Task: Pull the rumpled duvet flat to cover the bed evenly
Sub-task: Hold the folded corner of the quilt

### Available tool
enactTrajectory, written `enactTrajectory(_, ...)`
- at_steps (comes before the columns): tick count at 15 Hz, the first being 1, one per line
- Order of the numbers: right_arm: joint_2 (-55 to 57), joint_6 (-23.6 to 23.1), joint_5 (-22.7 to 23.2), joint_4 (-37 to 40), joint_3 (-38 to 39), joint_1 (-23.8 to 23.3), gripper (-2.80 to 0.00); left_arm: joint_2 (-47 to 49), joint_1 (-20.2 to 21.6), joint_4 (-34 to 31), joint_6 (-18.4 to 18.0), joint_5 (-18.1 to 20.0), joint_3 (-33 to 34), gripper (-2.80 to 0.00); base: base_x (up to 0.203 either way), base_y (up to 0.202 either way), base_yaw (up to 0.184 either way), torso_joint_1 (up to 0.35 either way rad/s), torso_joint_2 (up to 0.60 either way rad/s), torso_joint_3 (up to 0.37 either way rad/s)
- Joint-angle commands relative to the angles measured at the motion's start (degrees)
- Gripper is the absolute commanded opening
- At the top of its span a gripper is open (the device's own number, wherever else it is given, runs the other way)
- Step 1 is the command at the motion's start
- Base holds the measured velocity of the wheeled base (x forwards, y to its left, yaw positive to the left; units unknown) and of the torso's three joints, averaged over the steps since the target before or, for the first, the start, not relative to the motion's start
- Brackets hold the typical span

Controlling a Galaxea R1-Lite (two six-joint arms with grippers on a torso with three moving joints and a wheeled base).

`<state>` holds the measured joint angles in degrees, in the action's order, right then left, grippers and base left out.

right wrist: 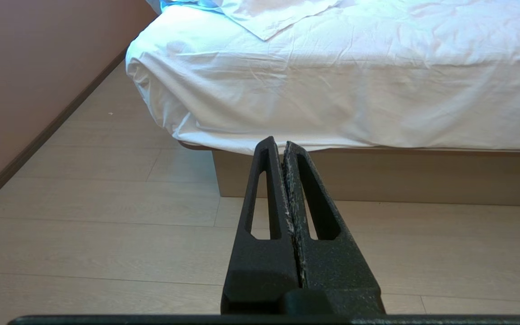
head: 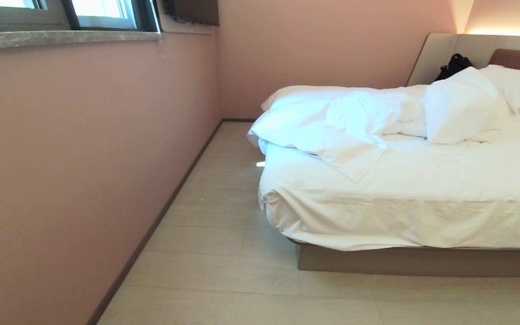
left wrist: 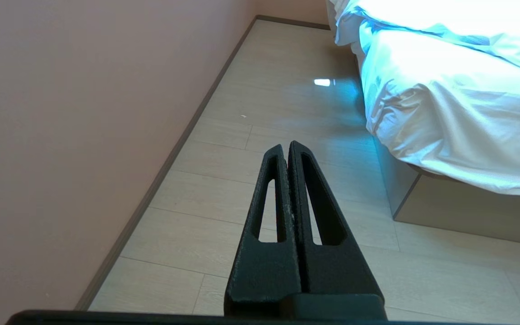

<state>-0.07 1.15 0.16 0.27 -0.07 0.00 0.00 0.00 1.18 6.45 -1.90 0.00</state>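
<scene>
While both grippers hang pressed together, the duvet [head: 332,124] lies bunched, unlabelled.

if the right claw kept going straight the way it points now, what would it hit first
Most likely the bed: the shut right claw points across bare floor at the brown base just under the hanging white sheet. Depth is unclear, so it could meet the sheet's lower edge first.

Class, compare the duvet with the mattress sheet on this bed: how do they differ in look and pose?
The duvet is puffy and bunched in folds toward the foot end; the mattress sheet is thin and lies mostly flat. The duvet covers only part of the bed, one corner flopped forward; the sheet wraps the mattress and hangs down its side. Both are white fabric, wrinkled.
</scene>
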Motion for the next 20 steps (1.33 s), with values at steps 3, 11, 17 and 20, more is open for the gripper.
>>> enactTrajectory(3, 0.07, 0.00, 0.01, 0.00, -0.01, 0.00, -2.80, 0.00, 0.00, 0.05, 0.06, -0.03, 0.00, -2.80, 0.000, 0.000, 0.000, 0.000, 0.00, 0.000)
enactTrajectory(11, 0.07, 0.00, 0.01, 0.00, -0.01, 0.00, -2.80, 0.00, 0.00, 0.05, -0.12, -0.12, 0.00, -2.80, 0.000, 0.000, 0.000, 0.000, 0.00, 0.000)
enactTrajectory(17, 0.07, 0.00, 0.01, 0.00, -0.01, 0.00, -2.80, 0.01, 0.00, 0.05, -0.21, -0.21, 0.00, -2.80, 0.000, 0.000, 0.000, 0.000, 0.00, 0.000)
enactTrajectory(20, 0.07, 0.00, 0.01, 0.00, -0.01, 0.00, -2.80, 0.00, 0.00, 0.05, -0.30, -0.21, 0.00, -2.80, 0.156, 0.000, 0.000, 0.002, 0.00, 0.003)
